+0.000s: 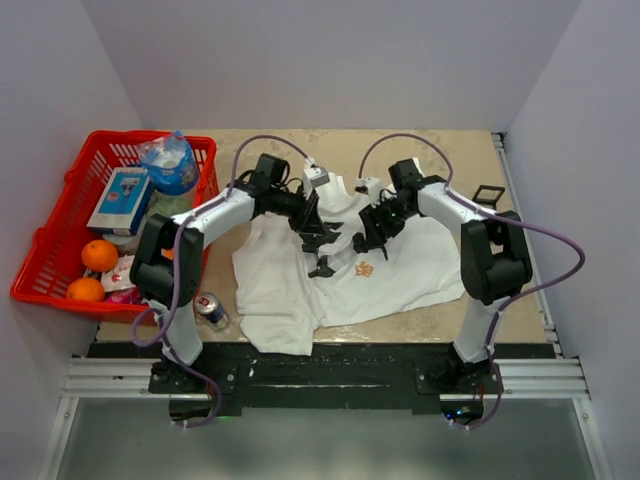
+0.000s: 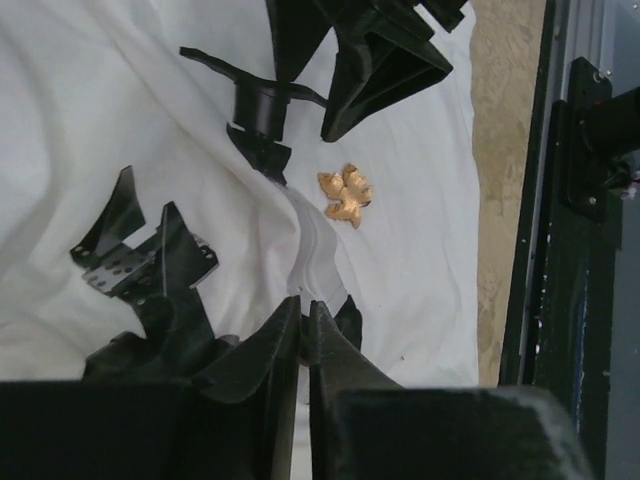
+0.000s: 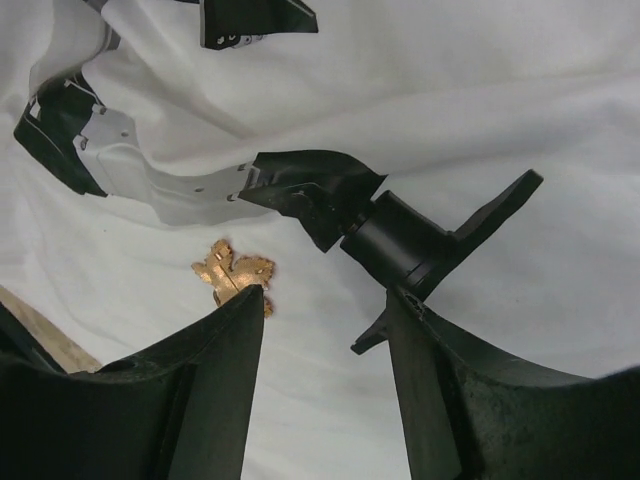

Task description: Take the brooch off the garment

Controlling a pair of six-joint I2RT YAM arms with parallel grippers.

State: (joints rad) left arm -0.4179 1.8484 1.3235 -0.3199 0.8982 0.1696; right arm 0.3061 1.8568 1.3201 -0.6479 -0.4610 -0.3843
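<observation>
brooch [image 1: 365, 268], a tiny tan-orange leaf-shaped metal piece, lies from above on the white soft-cloth t-shirt [image 1: 280, 295]. left wrist: the left gripper [image 2: 304, 308] seems clamped on a cloth ridge that could slip; right wrist: the right gripper [image 3: 325, 300] gapes empty beside the brooch and may nip fabric.

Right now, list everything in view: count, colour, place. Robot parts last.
garment: 1, white with black print, crumpled at table centre
brooch: 1, tan-orange, on the garment
basket: 1, red, left
oranges: 2, orange, in basket
box: 1, blue-white, in basket
bottle: 1, clear, in basket
can: 1, silvery, between basket and garment
table: 1, tan
left gripper: black, shut, empty, above the garment
right gripper: black, open, beside brooch
</observation>
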